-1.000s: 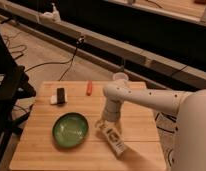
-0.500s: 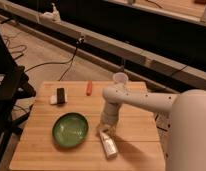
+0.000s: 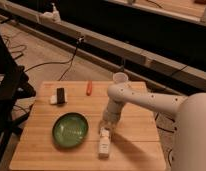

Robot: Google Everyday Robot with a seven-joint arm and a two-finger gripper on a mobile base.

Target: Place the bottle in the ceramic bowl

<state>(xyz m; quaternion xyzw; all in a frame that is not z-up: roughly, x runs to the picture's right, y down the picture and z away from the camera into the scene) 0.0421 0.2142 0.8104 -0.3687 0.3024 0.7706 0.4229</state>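
A green ceramic bowl (image 3: 70,129) sits on the wooden table (image 3: 136,150), left of centre. A small pale bottle (image 3: 104,144) lies on its side on the table just right of the bowl. My gripper (image 3: 106,128) hangs from the white arm (image 3: 146,100) and points down at the bottle's near end, touching or very close to it. The bottle is outside the bowl.
A white cup (image 3: 120,79) stands at the table's back edge. An orange marker (image 3: 89,87) lies at the back. A dark and white object (image 3: 58,96) lies at the back left. Cables run across the floor behind the table.
The gripper has moved slightly down, and the bottle beneath it has shifted to lie more upright in the view, closer to the bowl.
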